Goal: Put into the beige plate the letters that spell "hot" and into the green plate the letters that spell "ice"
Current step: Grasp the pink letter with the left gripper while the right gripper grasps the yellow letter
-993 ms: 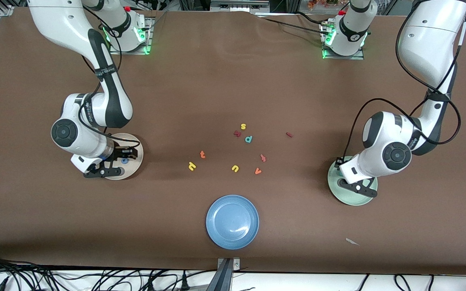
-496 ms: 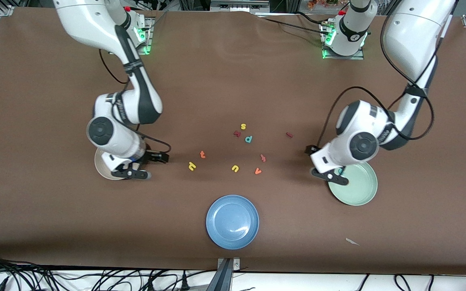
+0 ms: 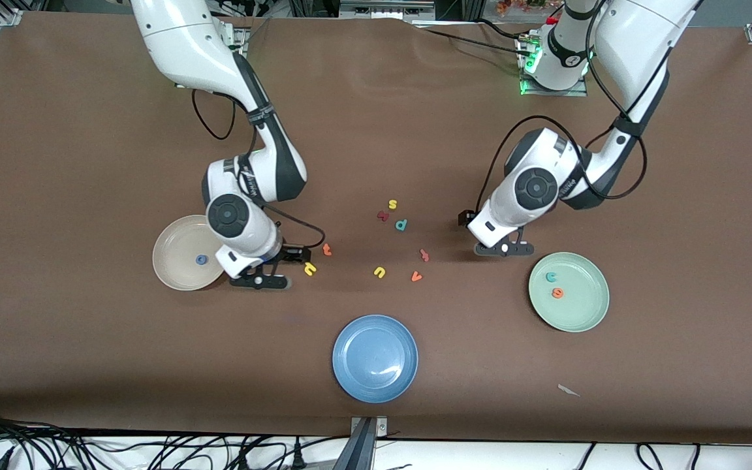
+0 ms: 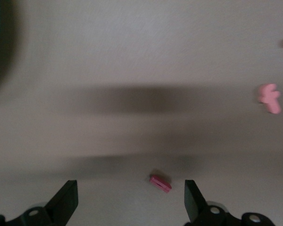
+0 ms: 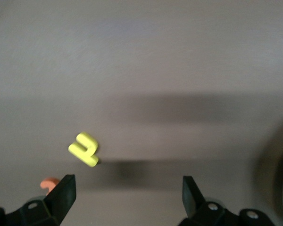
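The beige plate (image 3: 177,251) holds the blue o (image 3: 201,260). In the green plate (image 3: 581,307) lie the teal c (image 3: 551,277) and orange e (image 3: 557,293). My right gripper (image 3: 284,267) (image 5: 127,190) hangs open and empty beside the beige plate, with the yellow h (image 3: 311,268) (image 5: 85,149) and orange t (image 3: 327,249) (image 5: 48,182) just ahead of it. My left gripper (image 3: 480,234) (image 4: 129,197) is open low over the table. The dark red i (image 4: 160,183) lies on the table between its fingers, nearer one finger.
Loose letters lie mid-table: yellow s (image 3: 392,204), a dark red letter (image 3: 383,215), teal p (image 3: 401,225), a pinkish-red letter (image 3: 424,254), yellow u (image 3: 379,271), orange v (image 3: 416,277). A blue plate (image 3: 375,358) sits nearest the front camera. A white scrap (image 3: 568,390) lies near the green plate.
Both arms swung from over their plates toward the middle letters, and both grippers opened wide. The o stays in the beige plate, the c and e in the green plate.
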{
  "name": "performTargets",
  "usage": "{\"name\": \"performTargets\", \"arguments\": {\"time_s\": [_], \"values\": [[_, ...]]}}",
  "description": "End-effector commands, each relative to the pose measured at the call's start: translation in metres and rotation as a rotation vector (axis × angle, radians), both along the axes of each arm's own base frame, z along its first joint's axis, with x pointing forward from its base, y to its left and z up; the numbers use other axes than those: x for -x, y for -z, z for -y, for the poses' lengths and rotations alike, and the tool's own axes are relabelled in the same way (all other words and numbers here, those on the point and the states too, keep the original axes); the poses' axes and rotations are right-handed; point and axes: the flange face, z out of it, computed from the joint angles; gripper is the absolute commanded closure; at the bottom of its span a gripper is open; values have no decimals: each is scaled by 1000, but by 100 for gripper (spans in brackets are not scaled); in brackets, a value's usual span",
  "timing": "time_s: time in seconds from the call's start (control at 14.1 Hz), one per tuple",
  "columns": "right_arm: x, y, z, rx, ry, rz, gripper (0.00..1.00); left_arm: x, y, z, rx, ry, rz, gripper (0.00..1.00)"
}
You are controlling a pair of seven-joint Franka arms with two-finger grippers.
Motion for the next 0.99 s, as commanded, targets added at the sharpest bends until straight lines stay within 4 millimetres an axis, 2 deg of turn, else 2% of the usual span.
{"name": "performTargets", "arguments": {"time_s": [0.0,0.14,0.43,0.5,0.57,0.71,0.92], "values": [[3,4,-16,-11,-218,-9,0,19,-7,2,-28,-157,11,0],[6,8,-19,-13,-318,-12,0,23,1,4,-49,-308,-10,1],[4,27,-11,-10,-546,-27,0,27,11,20,-75,-563,-24,20],[5,33,-10,-7,-578,-30,0,28,17,24,-66,-607,-16,27],[5,35,-12,-4,-598,-27,0,32,22,31,-51,-620,-10,36],[2,36,-13,-2,-627,-14,0,31,29,36,-24,-648,3,42],[-9,35,-24,-4,-647,17,0,33,37,34,-22,-646,3,46]]}}
